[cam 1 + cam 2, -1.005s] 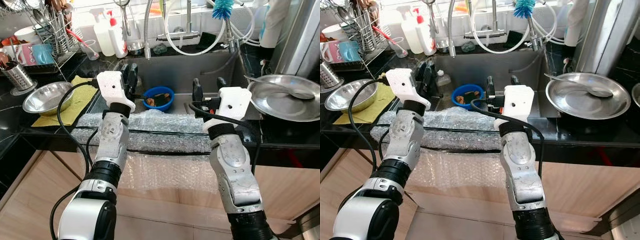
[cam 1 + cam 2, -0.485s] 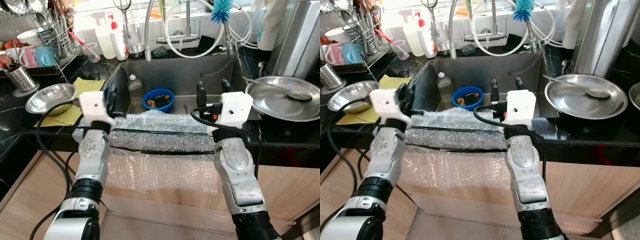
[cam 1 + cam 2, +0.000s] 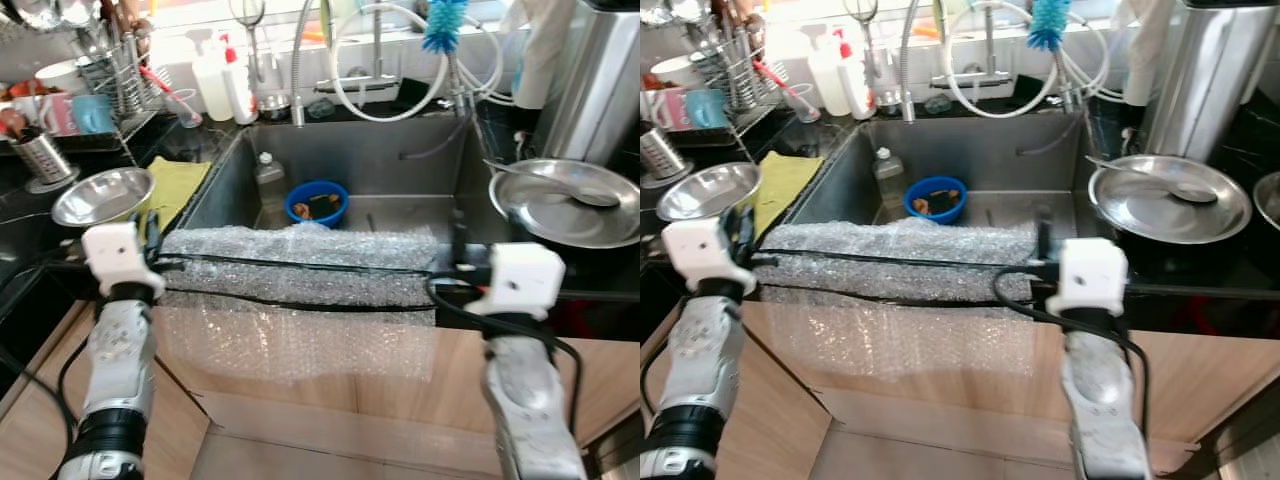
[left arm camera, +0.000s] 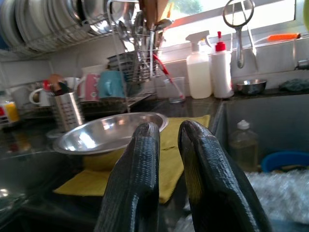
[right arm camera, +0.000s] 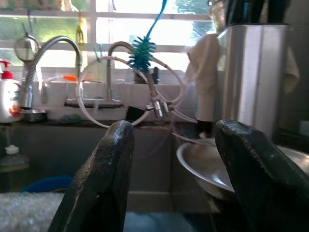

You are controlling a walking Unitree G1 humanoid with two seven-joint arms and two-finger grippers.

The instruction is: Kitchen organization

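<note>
Sink (image 3: 420, 165) holding one blue bowl (image 3: 317, 201), two steel dishes beside, left pincer (image 4: 167, 145) nearly together, right pincer (image 5: 176, 159) apart.

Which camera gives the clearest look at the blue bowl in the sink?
The right eye view: the blue bowl sits unobstructed on the sink floor, with food scraps visible inside. The left eye view shows it about equally. The left wrist view catches just its rim, and the right wrist view a dim blue sliver.
</note>
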